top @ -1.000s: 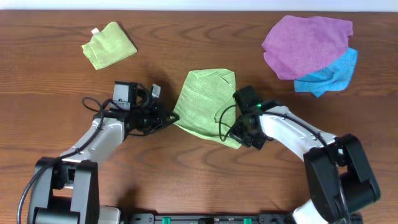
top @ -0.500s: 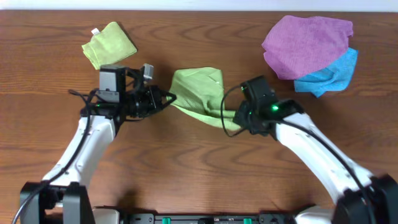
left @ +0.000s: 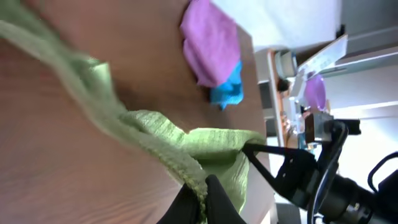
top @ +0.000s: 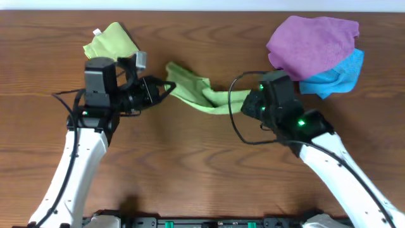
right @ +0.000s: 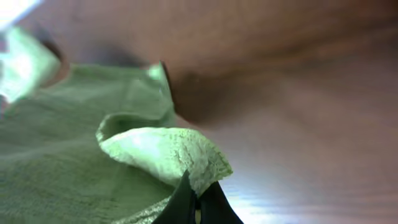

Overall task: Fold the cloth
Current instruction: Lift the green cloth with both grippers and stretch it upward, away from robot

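Observation:
The lime-green cloth point(top: 201, 94) hangs stretched in a band between my two grippers, above the middle of the table. My left gripper point(top: 169, 87) is shut on its left edge; the left wrist view shows the black fingers point(left: 204, 198) pinching the hem of the cloth point(left: 149, 134). My right gripper point(top: 247, 102) is shut on its right corner; the right wrist view shows the fingertips point(right: 198, 200) clamped on a curled corner of the cloth point(right: 68, 155). The white tag is visible on the folded cloth at the back left.
A small folded lime-green cloth point(top: 109, 43) lies at the back left, just behind my left arm. A purple cloth point(top: 311, 44) lies over a blue cloth point(top: 338, 75) at the back right, close to my right arm.
Both grippers have lifted and moved toward the back of the table, pulling apart. The cloth has gone from a spread sheet on the table to a taut narrow band between them.

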Controlling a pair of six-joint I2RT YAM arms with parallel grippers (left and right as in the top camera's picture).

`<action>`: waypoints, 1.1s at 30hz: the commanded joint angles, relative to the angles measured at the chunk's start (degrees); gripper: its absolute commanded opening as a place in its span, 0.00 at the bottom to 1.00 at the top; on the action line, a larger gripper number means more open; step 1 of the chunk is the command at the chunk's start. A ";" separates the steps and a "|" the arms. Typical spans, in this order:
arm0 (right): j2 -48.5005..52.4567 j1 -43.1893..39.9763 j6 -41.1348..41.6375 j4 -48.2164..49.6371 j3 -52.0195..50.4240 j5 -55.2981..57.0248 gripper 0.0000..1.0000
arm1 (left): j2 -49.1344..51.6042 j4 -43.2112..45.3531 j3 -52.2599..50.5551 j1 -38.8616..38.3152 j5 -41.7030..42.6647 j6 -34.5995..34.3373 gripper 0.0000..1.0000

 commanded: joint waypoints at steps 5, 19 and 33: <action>-1.92 0.33 -7.23 1.75 7.02 3.82 0.01 | -0.81 2.62 5.01 0.39 -3.26 -4.63 0.06; -0.48 0.28 -13.38 9.66 11.76 6.67 0.01 | -0.63 10.64 7.58 0.33 -9.55 -9.94 0.06; 12.83 -3.26 -20.63 24.11 12.94 6.64 0.01 | 13.97 23.34 11.04 -0.76 -13.49 -10.99 0.06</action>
